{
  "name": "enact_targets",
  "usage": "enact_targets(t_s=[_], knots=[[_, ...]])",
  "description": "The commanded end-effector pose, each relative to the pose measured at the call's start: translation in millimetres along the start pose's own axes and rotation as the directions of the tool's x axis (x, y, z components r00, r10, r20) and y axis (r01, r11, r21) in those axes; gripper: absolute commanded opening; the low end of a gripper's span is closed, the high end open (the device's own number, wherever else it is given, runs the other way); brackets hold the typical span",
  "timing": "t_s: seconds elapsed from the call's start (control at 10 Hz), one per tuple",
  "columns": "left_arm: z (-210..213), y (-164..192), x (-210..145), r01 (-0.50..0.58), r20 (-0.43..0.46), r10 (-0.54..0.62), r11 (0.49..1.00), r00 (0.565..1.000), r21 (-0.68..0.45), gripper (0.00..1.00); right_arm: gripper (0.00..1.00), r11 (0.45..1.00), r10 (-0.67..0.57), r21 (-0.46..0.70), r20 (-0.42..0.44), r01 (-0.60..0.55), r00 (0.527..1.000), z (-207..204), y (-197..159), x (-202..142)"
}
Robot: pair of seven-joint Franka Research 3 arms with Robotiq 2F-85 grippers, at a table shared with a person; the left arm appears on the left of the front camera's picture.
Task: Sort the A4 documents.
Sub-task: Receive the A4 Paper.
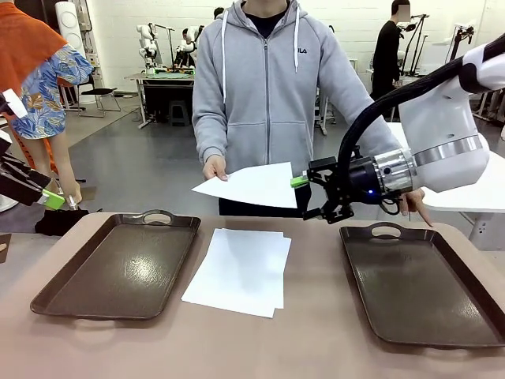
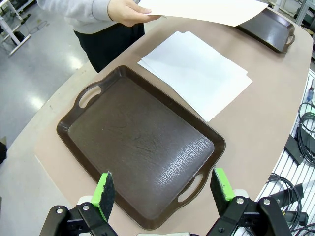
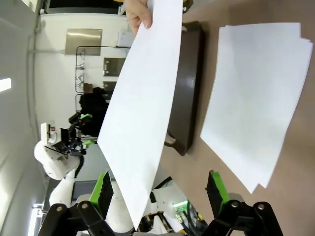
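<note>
- Right tool (image 1: 309, 197): centre right of the front view, reaching in from the right above the worktop (image 1: 316, 347); fingers apart, clamped on nothing
- Held sheet (image 1: 252, 185): one A4 document, in the air at frame centre, gripped at its left corner by the person's hand (image 1: 215, 167); its right corner sits at the right tool's upper green pad
- In the right wrist view the held sheet's (image 3: 142, 113) lower edge lies between the spread fingers of the right tool (image 3: 160, 189); contact cannot be confirmed
- Stack of sheets (image 1: 241, 268): remaining A4 documents, flat on the worktop at lower centre, slightly fanned, between the left tray (image 1: 118, 268) and the right tray (image 1: 418, 284)
- Left tool (image 1: 47, 197): left edge of frame, off the worktop's corner; in its wrist view the left tool (image 2: 162, 187) stands with fingers apart over the left tray (image 2: 142, 142), holding nothing
</note>
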State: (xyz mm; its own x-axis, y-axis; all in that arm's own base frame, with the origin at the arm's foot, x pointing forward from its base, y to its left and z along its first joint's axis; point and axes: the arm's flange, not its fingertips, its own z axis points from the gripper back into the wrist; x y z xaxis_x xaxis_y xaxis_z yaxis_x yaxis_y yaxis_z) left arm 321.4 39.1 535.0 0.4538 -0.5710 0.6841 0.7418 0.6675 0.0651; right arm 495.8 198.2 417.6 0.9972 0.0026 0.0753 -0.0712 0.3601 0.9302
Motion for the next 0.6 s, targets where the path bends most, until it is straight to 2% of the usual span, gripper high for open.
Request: enact_targets(t_s=[0.0, 0.2, 0.5], knots=[[-0.3, 0.8, -1.3, -0.003, 0.006, 0.003, 1.0, 1.0, -0.007, 1.0, 1.0, 0.996, -0.065, 0.06, 0.0, 0.065, 0.998, -10.5, 1.4, 14.4], [-0.3, 0.8, -1.3, -0.003, 0.006, 0.003, 1.0, 1.0, -0.007, 1.0, 1.0, 0.995, -0.059, 0.084, 0.027, 0.056, 0.998, -14.1, 0.0, 26.4], [-0.3, 0.8, -1.3, -0.003, 0.006, 0.003, 1.0, 1.0, -0.007, 1.0, 1.0, 0.992, -0.107, 0.081, 0.07, 0.101, 0.992, -17.3, -4.5, 43.9]])
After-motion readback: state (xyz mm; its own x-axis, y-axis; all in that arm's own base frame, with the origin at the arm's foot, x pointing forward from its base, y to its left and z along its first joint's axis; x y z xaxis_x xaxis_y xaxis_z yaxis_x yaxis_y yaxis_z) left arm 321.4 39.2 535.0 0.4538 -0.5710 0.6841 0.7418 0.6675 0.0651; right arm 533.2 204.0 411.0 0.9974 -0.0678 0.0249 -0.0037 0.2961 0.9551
